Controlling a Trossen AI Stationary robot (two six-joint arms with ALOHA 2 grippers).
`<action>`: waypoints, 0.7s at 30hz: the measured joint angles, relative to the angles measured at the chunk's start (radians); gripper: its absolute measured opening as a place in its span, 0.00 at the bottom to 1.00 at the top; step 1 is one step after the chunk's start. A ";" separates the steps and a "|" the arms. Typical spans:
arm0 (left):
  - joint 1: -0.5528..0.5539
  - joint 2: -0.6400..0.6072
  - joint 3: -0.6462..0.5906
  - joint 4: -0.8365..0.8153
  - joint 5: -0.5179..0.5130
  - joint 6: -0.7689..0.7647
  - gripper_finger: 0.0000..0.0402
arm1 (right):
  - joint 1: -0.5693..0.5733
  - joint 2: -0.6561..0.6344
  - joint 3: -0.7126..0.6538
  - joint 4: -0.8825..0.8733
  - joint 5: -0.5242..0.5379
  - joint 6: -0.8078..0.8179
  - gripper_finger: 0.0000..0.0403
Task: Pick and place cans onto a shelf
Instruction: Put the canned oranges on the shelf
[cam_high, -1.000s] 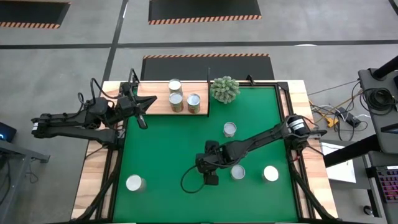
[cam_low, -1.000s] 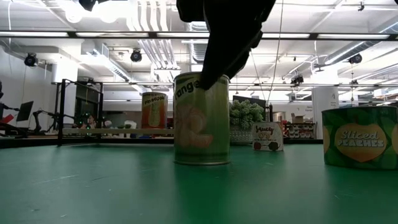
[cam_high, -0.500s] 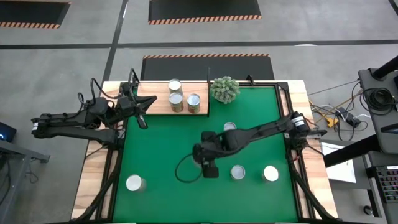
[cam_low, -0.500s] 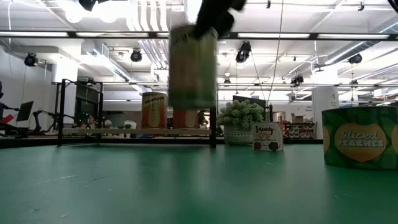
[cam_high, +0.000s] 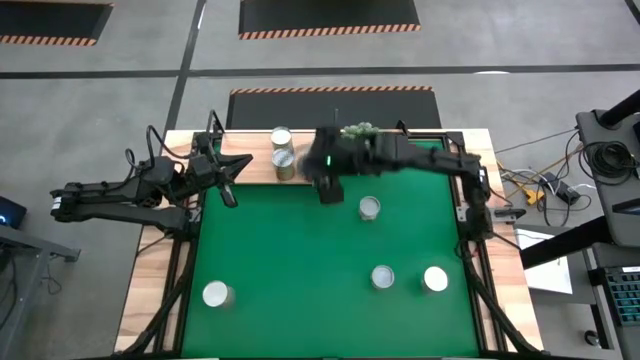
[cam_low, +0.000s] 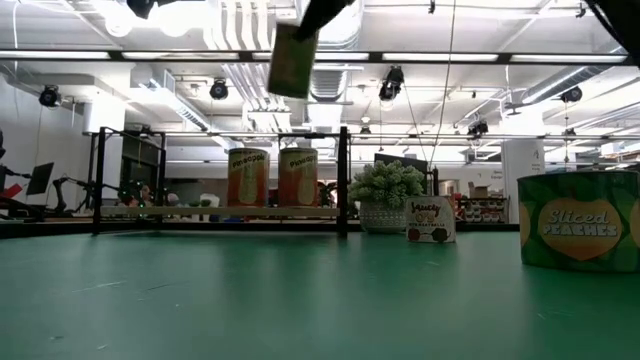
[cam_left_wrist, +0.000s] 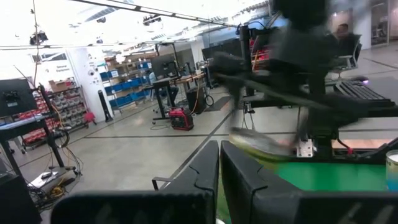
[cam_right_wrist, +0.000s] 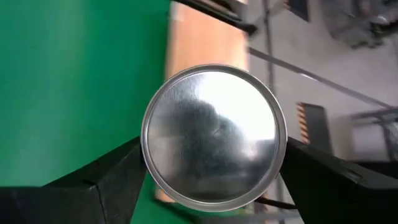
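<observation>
My right gripper (cam_high: 328, 178) is shut on a can (cam_right_wrist: 214, 137) with a shiny round top. It holds the can high over the shelf's right end, and in the low view the can (cam_low: 293, 60) is tilted. The shelf (cam_high: 255, 165) is a pale board at the mat's far left. Two cans (cam_high: 281, 137) (cam_high: 283, 158) show standing on it, and my right arm covers its right end. Several cans stand on the green mat (cam_high: 369, 207) (cam_high: 382, 276) (cam_high: 435, 278) (cam_high: 216, 294). My left gripper (cam_high: 226, 178) is shut and empty at the shelf's left end. My right gripper pinches the can by its side wall just below the top rim (cam_right_wrist: 147, 155), one finger (cam_right_wrist: 106, 180) on each side. The fingers come from above, along the can's height. The can is lifted clear of the mat and shelf, slightly tilted.
A spiky grey-green plant ball (cam_high: 362, 130) stands just right of the shelf, partly under my right arm. A black frame rail (cam_low: 343, 180) borders the shelf's end. A wide "Sliced Peaches" can (cam_low: 578, 220) stands close to the low camera, on the right.
My right gripper has lifted the can off the middle of the mat. It has carried the can up and toward the far edge, and now holds it over the shelf's right end. The can has gone from standing upright on the mat to hanging tilted, high above it.
</observation>
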 joint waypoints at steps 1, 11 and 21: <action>0.000 0.000 0.000 0.001 0.000 0.000 0.00 | -0.036 0.000 0.003 0.009 -0.011 -0.022 0.80; 0.000 0.000 0.000 0.007 0.000 0.002 0.00 | -0.369 0.058 -0.016 0.167 -0.368 -0.056 0.81; 0.000 0.000 0.000 -0.005 0.000 0.003 0.00 | -0.453 0.214 -0.014 0.138 -0.444 -0.162 0.81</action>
